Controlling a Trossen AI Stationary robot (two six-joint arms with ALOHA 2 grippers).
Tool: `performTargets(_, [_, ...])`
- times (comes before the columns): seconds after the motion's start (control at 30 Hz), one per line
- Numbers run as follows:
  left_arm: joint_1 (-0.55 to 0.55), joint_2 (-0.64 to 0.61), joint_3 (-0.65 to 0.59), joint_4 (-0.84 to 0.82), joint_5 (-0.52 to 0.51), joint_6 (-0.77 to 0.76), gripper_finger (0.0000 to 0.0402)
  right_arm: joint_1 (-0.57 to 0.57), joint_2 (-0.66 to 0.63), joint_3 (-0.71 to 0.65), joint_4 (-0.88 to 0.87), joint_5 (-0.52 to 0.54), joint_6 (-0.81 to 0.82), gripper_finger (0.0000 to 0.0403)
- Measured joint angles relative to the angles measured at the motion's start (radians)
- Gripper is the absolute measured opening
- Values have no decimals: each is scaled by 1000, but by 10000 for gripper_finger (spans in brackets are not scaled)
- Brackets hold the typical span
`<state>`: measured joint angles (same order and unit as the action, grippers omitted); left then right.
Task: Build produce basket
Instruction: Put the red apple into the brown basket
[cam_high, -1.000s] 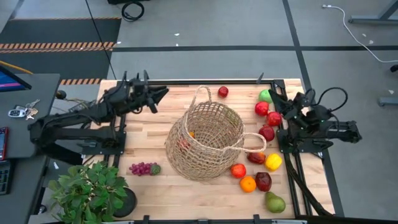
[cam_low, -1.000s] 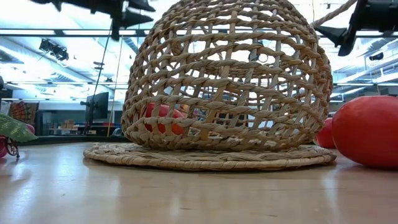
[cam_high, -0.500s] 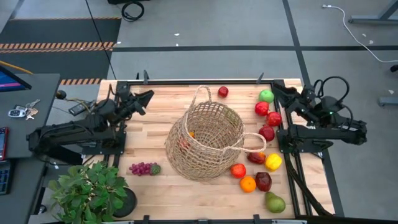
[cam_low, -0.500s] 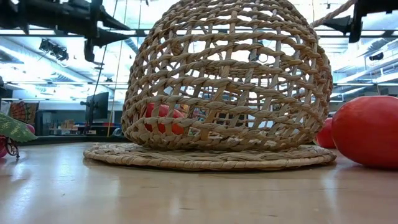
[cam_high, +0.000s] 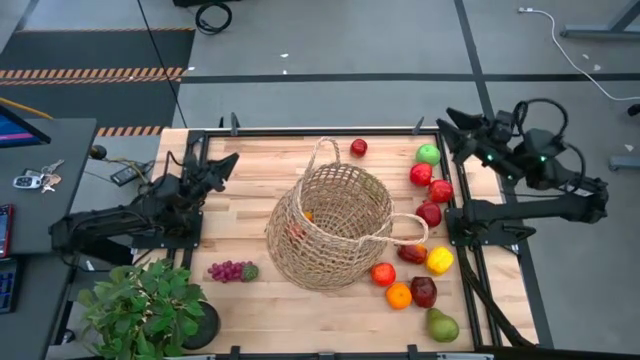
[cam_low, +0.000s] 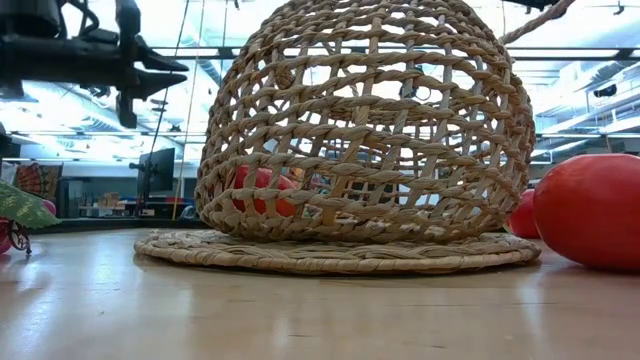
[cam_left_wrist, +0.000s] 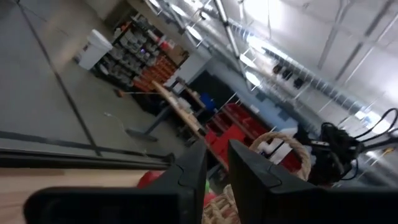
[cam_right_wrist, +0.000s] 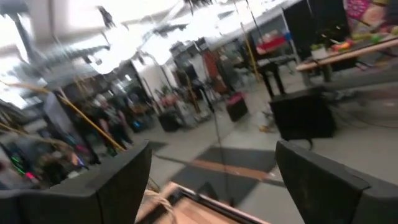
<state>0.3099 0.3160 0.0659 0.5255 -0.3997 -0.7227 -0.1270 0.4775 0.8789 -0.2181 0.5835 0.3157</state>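
basket – tan open weave | grapes – purple | pear green | table pale wood
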Motion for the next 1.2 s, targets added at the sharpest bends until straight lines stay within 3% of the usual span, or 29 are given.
performTargets(0.27, [-54, -9, -56, 81, -1, 6, 55, -48, 182, 210, -175, -11, 5, 348])
performTargets(0.47, [-111, -9, -56, 81, -1, 10, 45, -60, 230, 218, -156, -17, -60, 348])
performTargets(0.7, [-195, -9, -56, 81, 0, -43, 34, -59, 267, 218, -148, -162, -54, 348])
performTargets(0.97, [-214, -9, -56, 77, 0, -51, 29, -62, 316, 217, -214, -218, 14, 348])
performTargets(1.2, [-213, -9, -56, 60, 0, -20, 34, -169, 343, 246, -230, -284, 25, 348])
